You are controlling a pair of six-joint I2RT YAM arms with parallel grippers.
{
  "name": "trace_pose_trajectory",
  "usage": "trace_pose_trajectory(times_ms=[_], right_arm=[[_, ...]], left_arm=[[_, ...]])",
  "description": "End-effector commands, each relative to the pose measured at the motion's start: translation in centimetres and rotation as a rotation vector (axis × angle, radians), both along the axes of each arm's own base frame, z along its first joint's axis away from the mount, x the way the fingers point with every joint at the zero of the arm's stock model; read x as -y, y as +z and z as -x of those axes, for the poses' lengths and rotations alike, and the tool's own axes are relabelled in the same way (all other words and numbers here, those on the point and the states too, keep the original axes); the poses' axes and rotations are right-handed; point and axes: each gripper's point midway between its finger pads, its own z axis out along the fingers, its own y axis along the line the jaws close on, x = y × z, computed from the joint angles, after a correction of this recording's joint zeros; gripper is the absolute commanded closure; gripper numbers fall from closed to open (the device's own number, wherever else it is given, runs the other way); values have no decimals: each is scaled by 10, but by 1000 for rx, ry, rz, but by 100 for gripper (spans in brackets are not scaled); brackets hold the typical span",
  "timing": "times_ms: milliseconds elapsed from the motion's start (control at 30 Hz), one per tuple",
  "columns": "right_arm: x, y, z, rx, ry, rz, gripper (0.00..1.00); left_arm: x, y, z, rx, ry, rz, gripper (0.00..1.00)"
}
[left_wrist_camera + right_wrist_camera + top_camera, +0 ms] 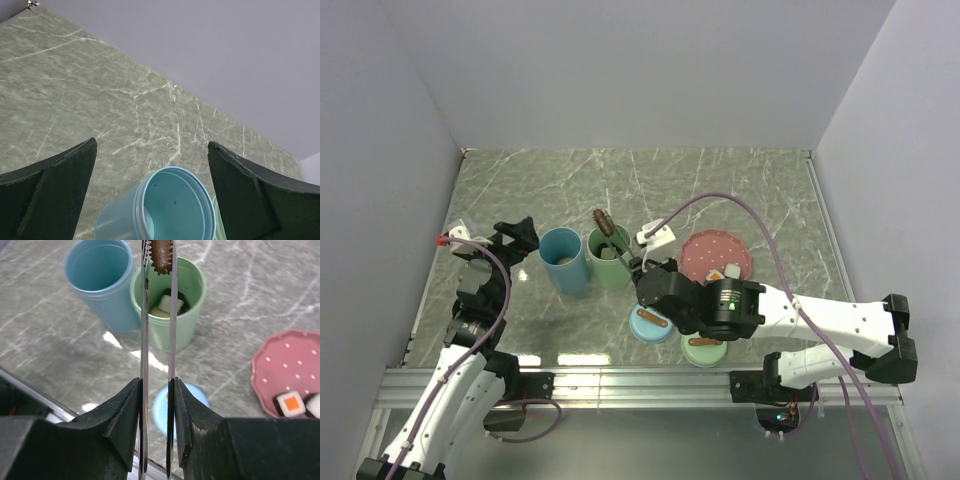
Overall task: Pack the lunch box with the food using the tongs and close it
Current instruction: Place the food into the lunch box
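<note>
One brown stick-shaped piece [161,255], likely light and crumbly, sat pinched across its middle at the tips of the tongs [145,340], well ahead of your right gripper [156,386], whose jaws squeezed both thin arms, seemingly above the green cup [185,325]; your left gripper [151,145] gaped wide.

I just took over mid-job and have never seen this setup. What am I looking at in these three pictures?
Two robot arms sit at the near edge of the table. The overhead picture shows both; the other two come from a camera on each wrist. The right hand squeezes the tongs, whose tips pinch a brown food piece near the green cup, which holds food. The left hand is open, near the blue cup. Also there: a pink plate with sushi pieces, a blue lid and a green lid.
</note>
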Motion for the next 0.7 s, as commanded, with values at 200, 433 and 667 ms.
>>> trace_pose_trajectory(times_ms=[200,433,667], right_arm=[[-53,38,14,58,149,-97,76],[-74,35,21,52,204,-89,76],[-83,31,20,49,208,-63,73]], left_arm=[[-8,10,7,22,32,19,1],[-8,9,8,21,35,20,0],[-7,9,7,23,32,21,1]])
